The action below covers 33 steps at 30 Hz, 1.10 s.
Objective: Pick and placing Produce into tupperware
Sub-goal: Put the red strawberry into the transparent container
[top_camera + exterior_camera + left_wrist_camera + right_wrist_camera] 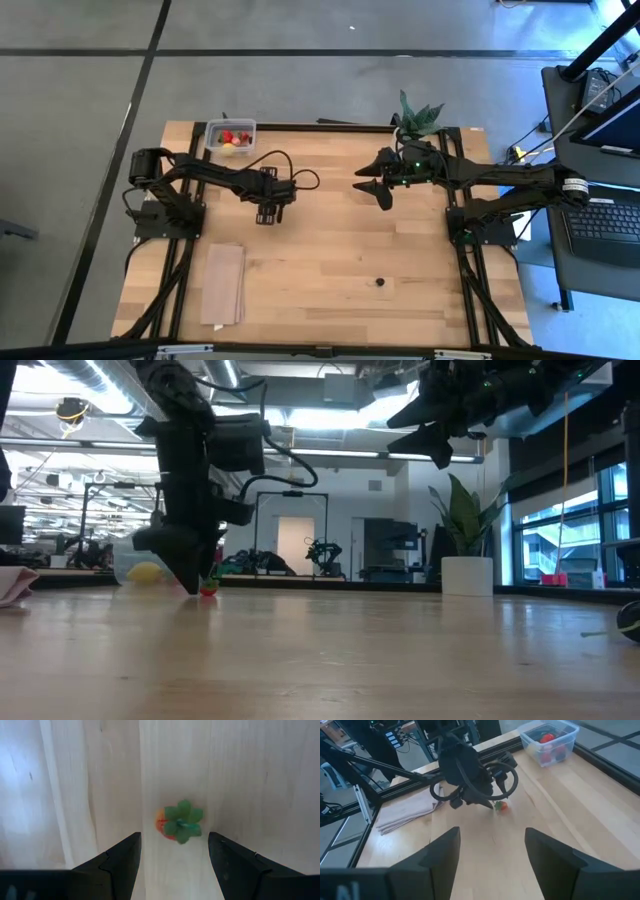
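Dark berry (379, 283) lies loose; tupperware (231, 137) holds red and yellow produce (229, 138).

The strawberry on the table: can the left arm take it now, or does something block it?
Probably yes. The left tool hangs open right over the strawberry, and nothing lies between its fingers and the fruit.

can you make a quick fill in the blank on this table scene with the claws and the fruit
1. The left claw hangs open over a red ____ with a green top.
2. The clear container already holds red and ____ fruit.
3. The right claw waits, raised, near the potted ____.
4. A folded tan ____ lies flat on the table.

Missing words: strawberry; yellow; plant; cloth
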Each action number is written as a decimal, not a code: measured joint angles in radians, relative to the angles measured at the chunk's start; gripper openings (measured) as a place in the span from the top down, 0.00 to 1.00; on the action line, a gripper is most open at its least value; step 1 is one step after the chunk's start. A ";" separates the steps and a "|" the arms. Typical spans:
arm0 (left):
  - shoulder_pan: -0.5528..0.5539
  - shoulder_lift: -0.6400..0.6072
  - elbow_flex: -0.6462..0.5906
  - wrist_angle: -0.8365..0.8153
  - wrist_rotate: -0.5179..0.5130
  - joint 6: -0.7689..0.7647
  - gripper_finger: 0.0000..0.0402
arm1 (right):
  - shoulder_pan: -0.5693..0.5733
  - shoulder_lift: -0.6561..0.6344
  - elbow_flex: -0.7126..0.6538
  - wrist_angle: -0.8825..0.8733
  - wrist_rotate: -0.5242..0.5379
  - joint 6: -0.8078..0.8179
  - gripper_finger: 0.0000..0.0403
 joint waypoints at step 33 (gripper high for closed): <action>0.095 0.003 -0.027 0.102 0.140 -0.063 0.47 | 0.000 0.000 0.000 0.013 0.000 0.001 0.44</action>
